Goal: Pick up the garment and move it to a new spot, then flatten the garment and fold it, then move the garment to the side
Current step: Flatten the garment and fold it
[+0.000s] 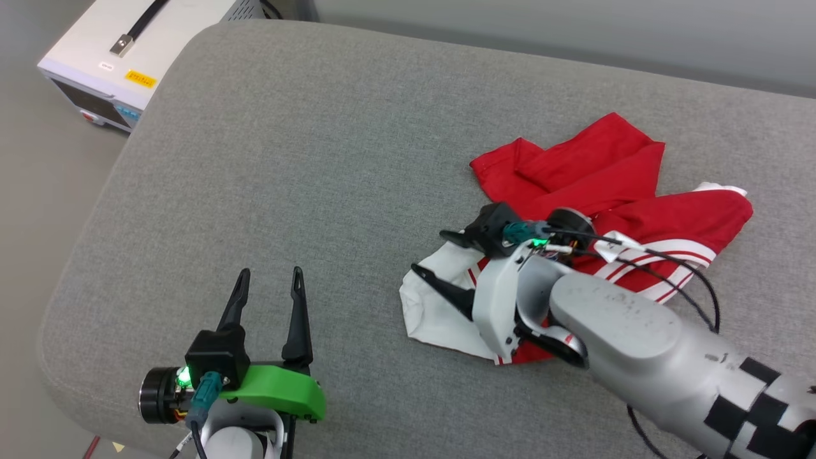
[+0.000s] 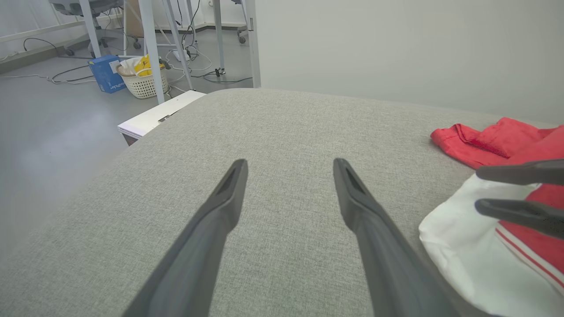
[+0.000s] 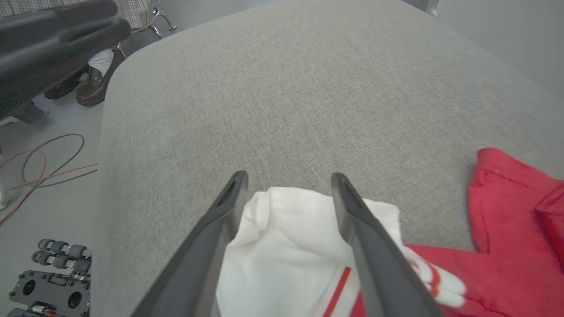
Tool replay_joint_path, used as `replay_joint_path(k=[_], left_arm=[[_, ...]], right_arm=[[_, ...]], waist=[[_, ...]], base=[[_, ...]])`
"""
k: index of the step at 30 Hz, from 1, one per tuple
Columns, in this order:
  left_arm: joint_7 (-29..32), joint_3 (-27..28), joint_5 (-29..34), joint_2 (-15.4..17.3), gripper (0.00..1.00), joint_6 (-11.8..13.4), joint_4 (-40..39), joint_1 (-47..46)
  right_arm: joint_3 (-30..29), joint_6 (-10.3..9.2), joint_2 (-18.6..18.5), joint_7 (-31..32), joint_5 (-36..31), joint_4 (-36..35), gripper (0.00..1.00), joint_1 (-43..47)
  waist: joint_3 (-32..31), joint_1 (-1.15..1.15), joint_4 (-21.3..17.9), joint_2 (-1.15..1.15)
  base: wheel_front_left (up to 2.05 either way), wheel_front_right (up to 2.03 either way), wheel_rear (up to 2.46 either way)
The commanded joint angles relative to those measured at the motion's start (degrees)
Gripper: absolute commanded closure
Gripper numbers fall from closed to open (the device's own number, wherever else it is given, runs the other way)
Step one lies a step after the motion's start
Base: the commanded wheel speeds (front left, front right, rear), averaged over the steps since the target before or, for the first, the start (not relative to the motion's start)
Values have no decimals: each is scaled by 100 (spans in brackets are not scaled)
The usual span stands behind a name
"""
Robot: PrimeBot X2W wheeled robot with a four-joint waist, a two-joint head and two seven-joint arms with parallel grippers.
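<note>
the red jersey-style t-shirt with white sleeves (image 1: 612,185) lies crumpled on the right half of the grey woven upholstered surface (image 1: 319,159), with one white sleeve (image 3: 286,246) spilling toward the near left of the heap. the right gripper (image 1: 428,252) hangs over that sleeve, its two dark fingers apart and straddling the white cloth without pinching it. the left gripper (image 1: 270,273) hovers at the near left over bare grey fabric, well apart from the shirt, its fingers also spread and holding nothing.

this looks like the first step, the pick-up before the carry to a new spot. the next move probably calls for the right gripper to sink until its tips bracket a fold of the sleeve, then close. the cloth is thin, so it should take a decent bunch and not nip the upholstery below.

the right wrist view shows the sleeve sitting between the fingers, with a red stripe, where the head view has the wrist partly in the way. it also shows dark shoes (image 3: 90,83) on the floor past the surface's edge. the left wrist view gives the room: a pale woven basket (image 2: 143,83) and a blue box (image 2: 105,72) on the floor. the head view takes in the whole heap and a white box-shaped device (image 1: 115,57) at the far left.
</note>
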Motion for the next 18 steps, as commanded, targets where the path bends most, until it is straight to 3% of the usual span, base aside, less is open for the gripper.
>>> replay_joint_path(k=[1, 6, 10, 14, 18], left_arm=[[-33, 34, 81, -24, 0, 9, -5, 80], [-33, 111, 168, -24, 0, -27, -91, 198], [-33, 130, 188, -24, 0, -23, -140, 262], [-33, 121, 197, -24, 0, -33, -163, 306], [-33, 104, 205, -24, 0, -32, -170, 323]], right_arm=[[-70, -5, -168, -146, -66, -118, 0, -163], [-664, -5, -895, -441, -381, -618, 0, -374], [-1267, -5, -1547, -239, -619, -1045, 0, -386], [-1572, -5, -2249, 529, -617, -1627, 0, -320], [-1571, -5, -2911, 1663, -185, -2312, 0, -260]], waist=[[-181, 0, -131, 0], [-345, 0, -250, 0], [-401, 0, -314, 0], [-419, 0, -354, 0], [-414, 0, -368, 0]], base=[[0, 0, 0], [0, 0, 0], [0, 0, 0], [0, 0, 0], [0, 0, 0]])
